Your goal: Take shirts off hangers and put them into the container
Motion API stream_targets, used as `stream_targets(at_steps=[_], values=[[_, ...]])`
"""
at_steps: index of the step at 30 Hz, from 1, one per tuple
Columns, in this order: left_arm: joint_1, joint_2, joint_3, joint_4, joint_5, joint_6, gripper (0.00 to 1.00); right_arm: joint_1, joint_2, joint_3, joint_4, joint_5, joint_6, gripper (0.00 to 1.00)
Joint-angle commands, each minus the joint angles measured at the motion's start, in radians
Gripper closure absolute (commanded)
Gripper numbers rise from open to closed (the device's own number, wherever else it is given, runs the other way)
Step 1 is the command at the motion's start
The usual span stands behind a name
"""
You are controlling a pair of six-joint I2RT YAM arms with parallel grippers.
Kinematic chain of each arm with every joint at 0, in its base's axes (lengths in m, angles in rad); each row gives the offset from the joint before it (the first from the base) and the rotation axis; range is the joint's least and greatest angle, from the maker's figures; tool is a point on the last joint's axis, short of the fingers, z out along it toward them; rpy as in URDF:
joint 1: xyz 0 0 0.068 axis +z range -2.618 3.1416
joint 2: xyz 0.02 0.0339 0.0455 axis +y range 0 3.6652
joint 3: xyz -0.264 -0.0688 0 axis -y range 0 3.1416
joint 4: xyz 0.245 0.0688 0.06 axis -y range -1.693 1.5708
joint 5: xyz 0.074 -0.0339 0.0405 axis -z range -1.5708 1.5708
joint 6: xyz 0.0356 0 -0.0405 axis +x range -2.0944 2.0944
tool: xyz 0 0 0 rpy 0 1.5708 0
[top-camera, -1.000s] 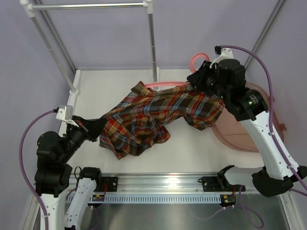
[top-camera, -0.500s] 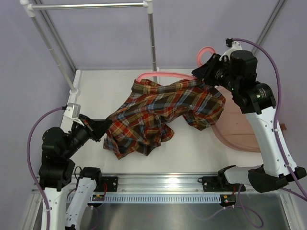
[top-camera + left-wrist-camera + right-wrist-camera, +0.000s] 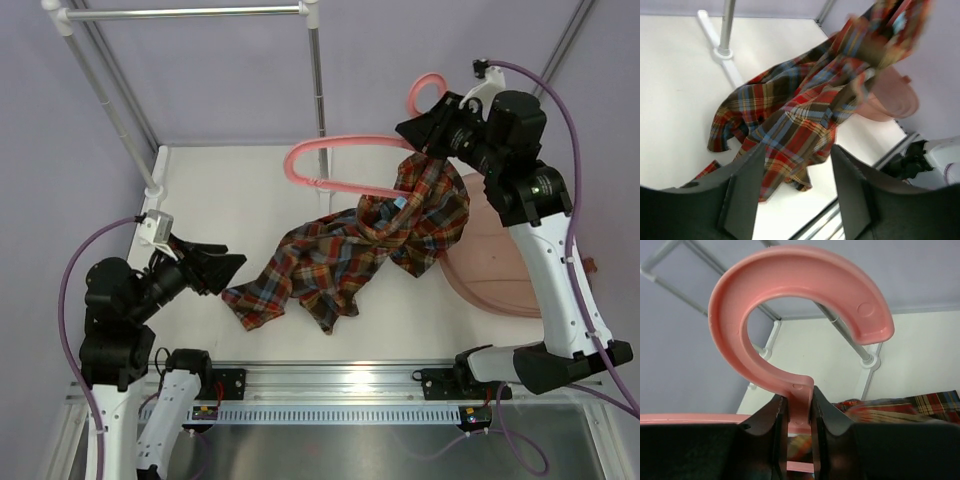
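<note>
The plaid shirt [image 3: 340, 255] hangs by its upper end from the right side of the pink hanger [image 3: 330, 160] and trails down to the left onto the white table. The hanger's left loop is bare. My right gripper [image 3: 422, 130] is shut on the hanger's neck just below the hook [image 3: 800, 290], raised above the pinkish container [image 3: 505, 280]. Left of the shirt's low end, my left gripper [image 3: 228, 265] stands open and holds nothing. In the left wrist view the shirt [image 3: 790, 115] lies beyond the spread fingers [image 3: 742, 195], with the container [image 3: 890, 95] behind it.
The white-and-metal clothes rack stands at the back, with one upright [image 3: 318, 90] behind the hanger and a slanted pole [image 3: 110, 110] at the left. Its foot [image 3: 722, 50] shows in the left wrist view. A metal rail [image 3: 340, 395] runs along the near edge.
My left gripper has let go of the shirt and opened. The right gripper has lifted the hanger higher, and the shirt has slipped off its left side and bunched toward the right.
</note>
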State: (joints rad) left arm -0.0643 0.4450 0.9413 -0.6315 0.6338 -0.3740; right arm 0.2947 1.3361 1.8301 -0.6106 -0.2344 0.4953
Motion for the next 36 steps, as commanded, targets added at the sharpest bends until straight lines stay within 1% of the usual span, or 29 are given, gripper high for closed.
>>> stream_targets(at_steps=[1, 2, 3, 4, 5, 6, 8, 9, 12, 15, 19, 20, 21, 22, 23, 25, 27, 30, 31, 32, 34, 35, 36], values=[[0.004, 0.055, 0.100, 0.198, 0.133, -0.069, 0.36, 0.061, 0.008, -0.055, 0.097, -0.114, -0.159, 1.00], [0.004, 0.085, 0.141, 0.238, 0.217, -0.098, 0.37, 0.104, 0.012, -0.061, 0.089, -0.111, -0.205, 1.00], [0.003, 0.159, 0.166, 0.295, 0.252, -0.123, 0.38, 0.124, 0.021, -0.066, 0.075, -0.085, -0.221, 1.00], [0.003, 0.194, 0.192, 0.311, 0.277, -0.162, 0.42, 0.141, 0.031, -0.063, 0.066, -0.083, -0.231, 1.00], [0.003, 0.225, 0.252, 0.314, 0.305, -0.163, 0.43, 0.158, 0.044, -0.063, 0.060, -0.080, -0.247, 1.00], [-0.002, 0.251, 0.281, 0.311, 0.306, -0.155, 0.43, 0.190, 0.051, -0.061, 0.049, -0.069, -0.250, 1.00], [-0.005, 0.300, 0.336, 0.279, 0.303, -0.111, 0.42, 0.216, 0.066, -0.055, 0.041, -0.071, -0.264, 1.00], [-0.006, 0.316, 0.390, 0.247, 0.311, -0.096, 0.42, 0.234, 0.070, -0.051, 0.031, -0.053, -0.264, 1.00], [-0.008, 0.351, 0.415, 0.262, 0.348, -0.091, 0.41, 0.244, 0.083, -0.046, 0.018, -0.066, -0.270, 1.00], [-0.020, 0.373, 0.392, 0.303, 0.398, -0.128, 0.40, 0.259, 0.104, -0.031, 0.000, -0.077, -0.284, 1.00], [-0.072, 0.397, 0.353, 0.314, 0.382, -0.112, 0.42, 0.302, 0.161, 0.044, -0.026, -0.098, -0.296, 1.00], [-0.087, 0.397, 0.353, 0.303, 0.368, -0.103, 0.42, 0.311, 0.161, 0.067, -0.038, -0.105, -0.299, 1.00], [-0.118, 0.409, 0.355, 0.291, 0.357, -0.089, 0.42, 0.320, 0.194, 0.092, -0.063, -0.103, -0.302, 1.00], [-0.135, 0.416, 0.358, 0.280, 0.347, -0.066, 0.42, 0.333, 0.215, 0.150, -0.078, -0.092, -0.305, 1.00], [-0.152, 0.422, 0.367, 0.253, 0.315, -0.054, 0.42, 0.351, 0.251, 0.181, -0.109, -0.091, -0.314, 1.00], [-0.186, 0.437, 0.379, 0.222, 0.288, -0.022, 0.43, 0.368, 0.276, 0.245, -0.130, -0.074, -0.319, 1.00], [-0.196, 0.445, 0.386, 0.205, 0.267, -0.013, 0.43, 0.379, 0.278, 0.259, -0.132, -0.063, -0.319, 1.00], [-0.197, 0.449, 0.395, 0.175, 0.248, 0.014, 0.47, 0.379, 0.264, 0.259, -0.127, -0.068, -0.319, 1.00], [-0.198, 0.452, 0.395, 0.173, 0.245, 0.015, 0.49, 0.380, 0.264, 0.262, -0.130, -0.068, -0.317, 1.00], [-0.198, 0.454, 0.396, 0.171, 0.242, 0.017, 0.57, 0.380, 0.265, 0.264, -0.132, -0.068, -0.319, 1.00], [-0.200, 0.457, 0.396, 0.171, 0.241, 0.014, 0.68, 0.379, 0.267, 0.268, -0.143, -0.071, -0.320, 1.00], [-0.203, 0.459, 0.396, 0.168, 0.231, 0.015, 0.78, 0.382, 0.268, 0.268, -0.144, -0.074, -0.325, 1.00], [-0.204, 0.459, 0.398, 0.165, 0.222, 0.018, 0.81, 0.382, 0.268, 0.268, -0.146, -0.075, -0.327, 1.00]])
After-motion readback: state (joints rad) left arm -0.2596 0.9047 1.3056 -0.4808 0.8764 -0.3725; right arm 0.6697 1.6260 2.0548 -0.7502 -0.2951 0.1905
